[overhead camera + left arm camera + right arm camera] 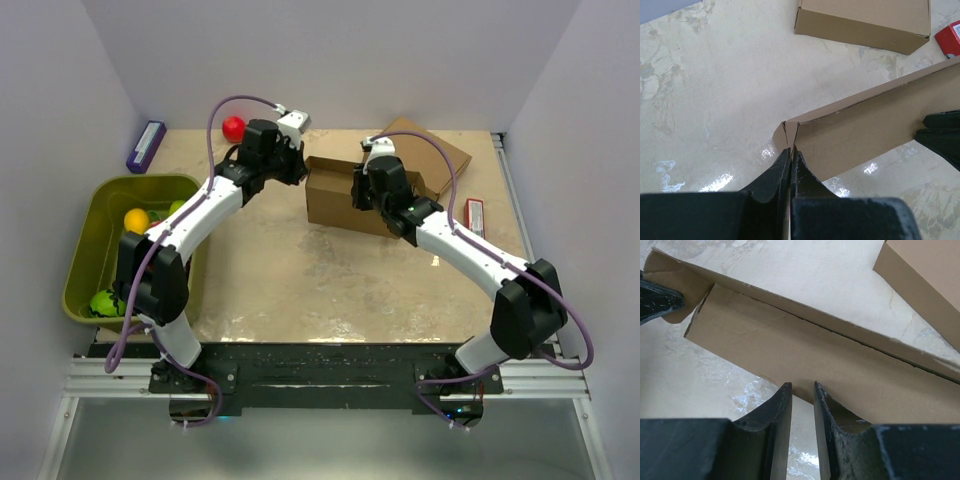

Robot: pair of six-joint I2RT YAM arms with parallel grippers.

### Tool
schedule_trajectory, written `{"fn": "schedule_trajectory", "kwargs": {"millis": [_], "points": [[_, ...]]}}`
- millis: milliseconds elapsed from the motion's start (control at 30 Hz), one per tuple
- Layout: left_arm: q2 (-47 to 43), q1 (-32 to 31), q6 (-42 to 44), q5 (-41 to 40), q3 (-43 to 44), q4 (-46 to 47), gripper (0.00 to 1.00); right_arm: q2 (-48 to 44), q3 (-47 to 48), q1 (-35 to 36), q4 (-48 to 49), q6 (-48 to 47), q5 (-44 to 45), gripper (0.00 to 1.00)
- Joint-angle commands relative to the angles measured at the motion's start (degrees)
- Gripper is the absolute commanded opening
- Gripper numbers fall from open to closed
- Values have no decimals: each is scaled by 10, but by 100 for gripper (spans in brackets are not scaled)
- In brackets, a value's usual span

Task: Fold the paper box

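The paper box (333,203) is a partly formed brown cardboard carton, held at the middle back of the table. My left gripper (297,165) is shut on its left corner flap; in the left wrist view the fingertips (791,149) pinch the flap of the box (865,125), which hangs above the table. My right gripper (361,190) is at the box's right part. In the right wrist view its jaws (802,386) stand a little apart with only table between them, tips against the lower edge of the long cardboard wall (815,355).
A second, fully formed brown carton (432,152) lies behind the box at the back right. A red packet (476,215) lies by the right arm. A red ball (233,128) and a purple box (146,146) are at the back left. A green bin (85,250) with fruit stands at the left.
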Motion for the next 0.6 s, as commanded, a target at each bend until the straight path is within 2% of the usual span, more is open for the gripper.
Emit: {"fn": "schedule_trajectory", "kwargs": {"millis": [0,333,567], "points": [[9,-8,1,19,10,-61,0,12,-5,1,-2,-17,23,27],[14,-8,-85,50,51,-60,0,38,-8,1,-53,-11,19,25],[14,-8,-152,76,24,-1,0,43,-10,1,-53,-8,20,24]]}}
